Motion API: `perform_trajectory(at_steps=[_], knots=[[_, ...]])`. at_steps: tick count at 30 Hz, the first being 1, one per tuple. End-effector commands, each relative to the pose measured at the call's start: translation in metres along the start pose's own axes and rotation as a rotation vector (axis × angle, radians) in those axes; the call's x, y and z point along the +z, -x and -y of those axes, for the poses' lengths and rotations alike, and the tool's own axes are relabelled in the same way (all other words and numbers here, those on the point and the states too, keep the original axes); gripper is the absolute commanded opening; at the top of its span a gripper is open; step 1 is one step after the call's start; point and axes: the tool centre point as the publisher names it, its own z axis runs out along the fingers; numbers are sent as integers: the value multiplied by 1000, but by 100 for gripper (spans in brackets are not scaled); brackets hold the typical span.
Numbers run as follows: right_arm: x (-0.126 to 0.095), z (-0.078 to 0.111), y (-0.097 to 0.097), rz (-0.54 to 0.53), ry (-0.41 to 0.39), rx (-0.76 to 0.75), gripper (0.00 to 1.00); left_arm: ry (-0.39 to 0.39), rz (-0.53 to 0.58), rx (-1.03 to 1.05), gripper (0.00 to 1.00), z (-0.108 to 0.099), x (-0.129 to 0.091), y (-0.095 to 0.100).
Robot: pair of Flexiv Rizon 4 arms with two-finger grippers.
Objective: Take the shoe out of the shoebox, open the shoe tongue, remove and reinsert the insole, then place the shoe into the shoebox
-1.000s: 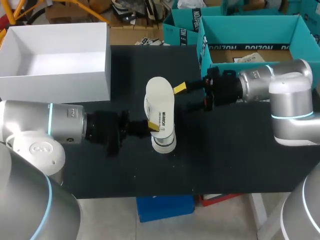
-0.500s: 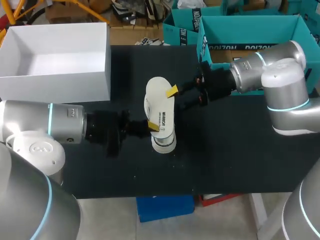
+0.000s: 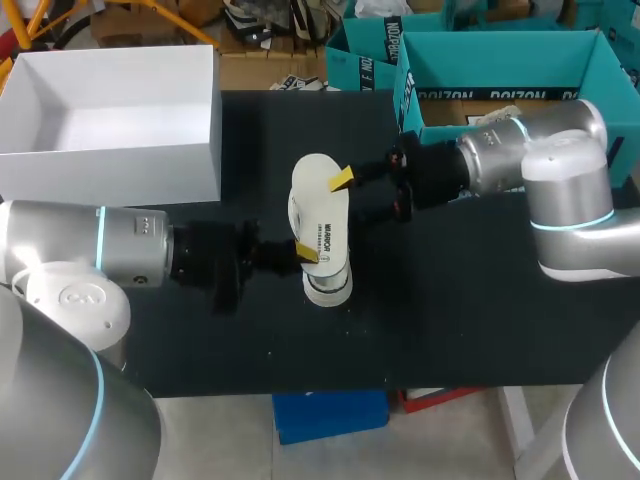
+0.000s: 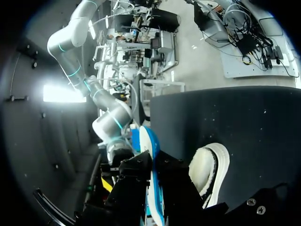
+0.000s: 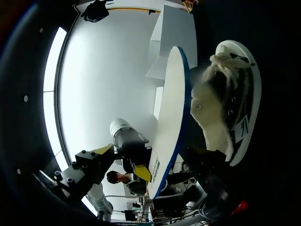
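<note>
The left gripper (image 3: 302, 255) is pinching the near end of the white insole (image 3: 320, 205), one finger on each side. In the left wrist view the insole's blue-edged rim is running straight between the two black finger blocks. In the head view one yellow tip is lying on the insole's printed top face. The insole is being held flat just over the white shoe (image 3: 328, 285), with its blue underside turned toward the shoe. The shoe is lying near the middle of the black table (image 3: 450, 320). Its near end is sticking out from under the insole, and its fleecy lining is showing in both wrist views.

The right gripper (image 3: 360, 198) is standing with its fingers wide apart and is gripping nothing. Its upper yellow tip is sitting at the insole's right edge, toward the far end; whether it is touching there cannot be told. Its lower finger is hanging just beside the shoe, apart from it. In the right wrist view only the insole is in line with the gap between these fingers.

The left arm (image 3: 90, 255) is coming in low from the left. The right arm (image 3: 520, 160) is reaching in from the right.

The white shoebox (image 3: 110, 165) is sitting open at the table's far left corner, well apart from the shoe.
</note>
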Motion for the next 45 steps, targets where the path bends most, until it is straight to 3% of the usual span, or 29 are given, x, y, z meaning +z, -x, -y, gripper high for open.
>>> perform_trajectory(at_steps=[1, 19, 35, 43, 44, 45], knots=[[1, 0, 0, 3, 3, 1, 100, 6, 1, 3, 0, 2, -1, 0], [6, -4, 2, -53, 8, 71, 100, 6, 1, 3, 0, 2, -1, 0], [24, -7, 7, -72, 24, 111, 100, 6, 1, 3, 0, 2, -1, 0], [19, -14, 9, -68, 23, 117, 100, 6, 1, 3, 0, 2, -1, 0], [18, -15, 9, -66, 24, 116, 86, 6, 1, 3, 0, 2, -1, 0], [18, -16, 8, -65, 24, 115, 79, 6, 1, 3, 0, 2, -1, 0]])
